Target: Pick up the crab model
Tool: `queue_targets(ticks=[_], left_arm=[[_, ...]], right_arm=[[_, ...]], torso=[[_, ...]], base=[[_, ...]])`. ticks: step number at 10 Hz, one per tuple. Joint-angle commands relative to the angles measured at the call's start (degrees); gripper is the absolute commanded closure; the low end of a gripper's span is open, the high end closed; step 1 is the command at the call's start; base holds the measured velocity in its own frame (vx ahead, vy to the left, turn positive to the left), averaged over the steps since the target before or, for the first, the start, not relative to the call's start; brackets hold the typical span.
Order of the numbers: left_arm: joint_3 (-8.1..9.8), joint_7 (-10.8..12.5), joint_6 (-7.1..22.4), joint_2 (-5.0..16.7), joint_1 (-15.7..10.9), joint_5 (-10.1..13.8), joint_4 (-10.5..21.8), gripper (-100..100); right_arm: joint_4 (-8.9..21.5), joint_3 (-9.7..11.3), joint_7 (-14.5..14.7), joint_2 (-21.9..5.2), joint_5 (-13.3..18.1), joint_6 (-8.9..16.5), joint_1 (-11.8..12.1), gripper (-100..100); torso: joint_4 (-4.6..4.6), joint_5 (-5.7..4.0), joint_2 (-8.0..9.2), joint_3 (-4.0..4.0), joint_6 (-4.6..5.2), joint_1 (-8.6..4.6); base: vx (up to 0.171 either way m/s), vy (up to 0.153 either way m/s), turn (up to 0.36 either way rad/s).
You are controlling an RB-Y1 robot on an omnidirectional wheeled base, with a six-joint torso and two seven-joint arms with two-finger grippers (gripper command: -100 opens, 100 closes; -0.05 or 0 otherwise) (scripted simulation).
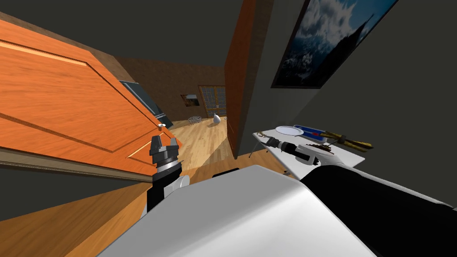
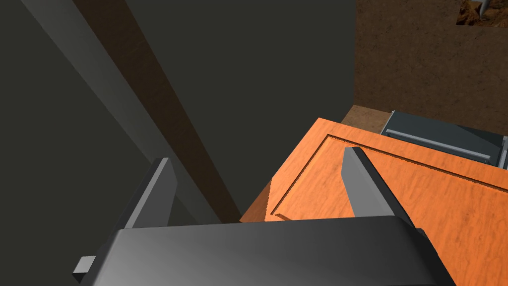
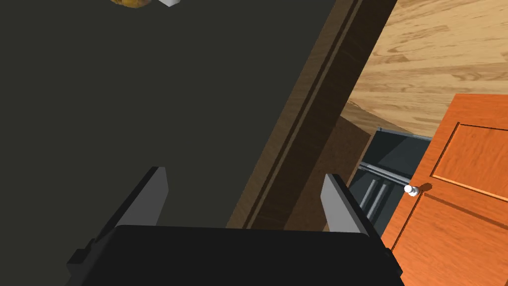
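Observation:
A small dark brown spiky thing point(image 1: 322, 147), which may be the crab model, lies on the white table point(image 1: 352, 157) at my right. A longer yellow-brown thing point(image 1: 351, 143) lies just behind it, so I cannot tell which is the crab. My right gripper point(image 1: 271, 141) is by the table's far left corner, to the left of both things. Its wrist view shows the right gripper point(image 3: 248, 198) open and holding nothing. My left gripper point(image 1: 164, 145) is raised in front of the orange door point(image 1: 67, 111); in its own wrist view the left gripper point(image 2: 258, 193) is open with nothing in it.
A white plate point(image 1: 288, 130) and a blue tray point(image 1: 312, 131) sit at the table's far end. A dark wall with a framed picture point(image 1: 330, 40) stands behind the table. Between the door and the wall, a doorway opens onto a wooden floor point(image 1: 205, 138) with a white vase point(image 1: 216, 118).

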Motion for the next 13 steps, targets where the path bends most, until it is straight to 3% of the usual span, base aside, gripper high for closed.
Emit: queue_targets(ticks=[1,2,4,5,7,13], left_arm=[[0.00,0.0,0.0,0.0,0.0,0.0,0.0,0],[0.00,0.0,0.0,0.0,0.0,0.0,0.0,0],[0.00,0.0,0.0,0.0,0.0,0.0,0.0,0],[0.00,0.0,0.0,0.0,0.0,0.0,0.0,0],[0.00,0.0,0.0,0.0,0.0,0.0,0.0,0],[0.01,0.0,0.0,0.0,0.0,0.0,0.0,0]], right_arm=[[2.8,0.6,2.0,-2.9,2.9,-0.1,0.0,-100],[2.8,0.6,2.0,-3.2,3.6,-0.1,0.0,-100],[5.8,1.2,4.4,-6.7,7.6,-0.2,0.7,-100],[5.8,1.2,4.4,-6.7,8.4,-0.2,0.7,-100],[8.3,2.1,6.7,-9.6,12.3,-0.2,1.4,-100],[12.0,4.3,10.5,-13.2,21.4,-0.4,2.8,-100]], torso=[[0.00,0.00,0.00,0.00,0.00,0.00],[-0.01,-0.01,-0.07,-0.04,-0.02,-0.03],[-0.02,-0.02,-0.08,-0.04,-0.01,-0.03],[-0.03,-0.01,-0.15,-0.09,-0.01,-0.05],[-0.02,-0.03,-0.08,-0.05,0.00,-0.09],[-0.06,-0.05,-0.22,-0.14,0.02,-0.11]], base=[[0.061,-0.008,0.106],[0.048,-0.009,0.045],[0.071,-0.009,0.083],[0.063,-0.024,0.031],[0.070,-0.030,0.064],[0.091,-0.031,0.054]])
